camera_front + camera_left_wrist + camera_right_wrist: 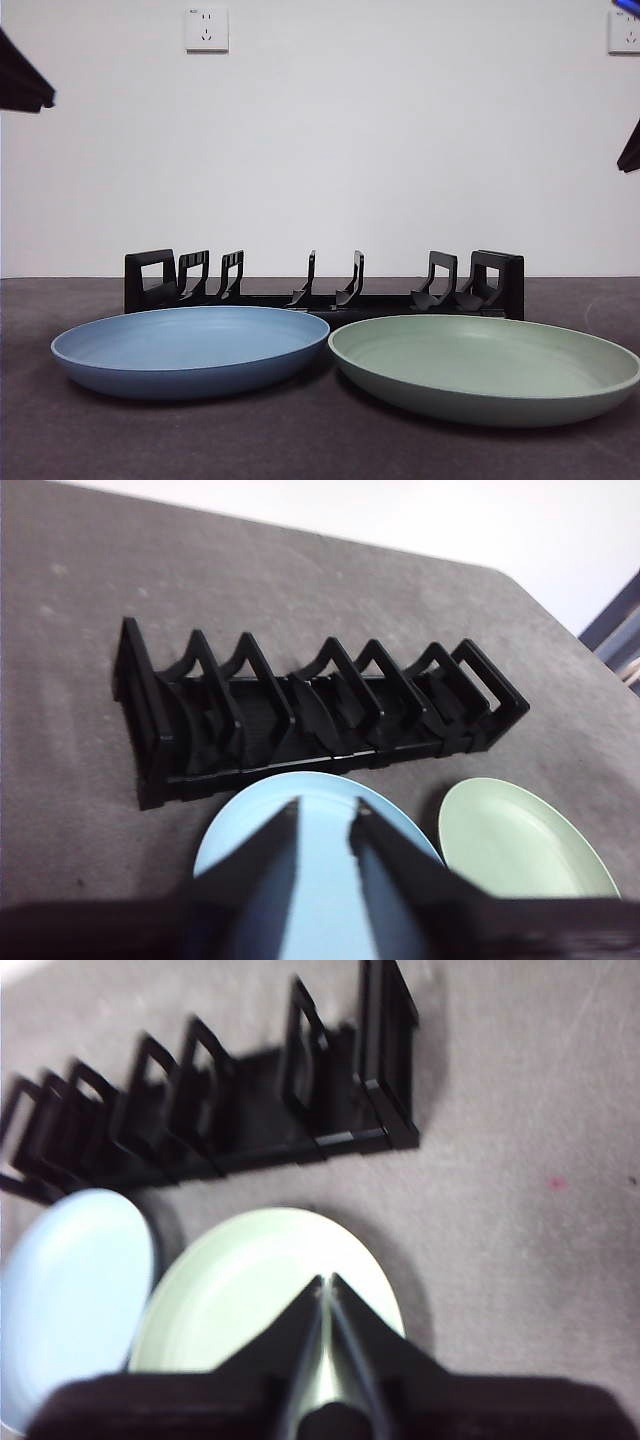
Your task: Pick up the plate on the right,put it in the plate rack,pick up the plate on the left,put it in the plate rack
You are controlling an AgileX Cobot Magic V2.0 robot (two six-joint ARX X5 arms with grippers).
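Observation:
A blue plate (190, 350) lies on the left of the dark table and a green plate (485, 365) on the right, nearly touching. Behind them stands the black plate rack (320, 285) with nothing in it. In the left wrist view my left gripper (327, 808) hangs almost shut above the blue plate (240, 825), with the plate rack (310, 715) and the green plate (520, 840) beyond. In the right wrist view my right gripper (327, 1280) hovers shut and holding nothing over the green plate (250, 1280), near the plate rack (220, 1110) and the blue plate (70, 1280).
Both arms show in the front view only as a black tip at the top left (20, 80) and another at the right edge (630, 150). A white wall with two sockets (206, 29) rises behind the table.

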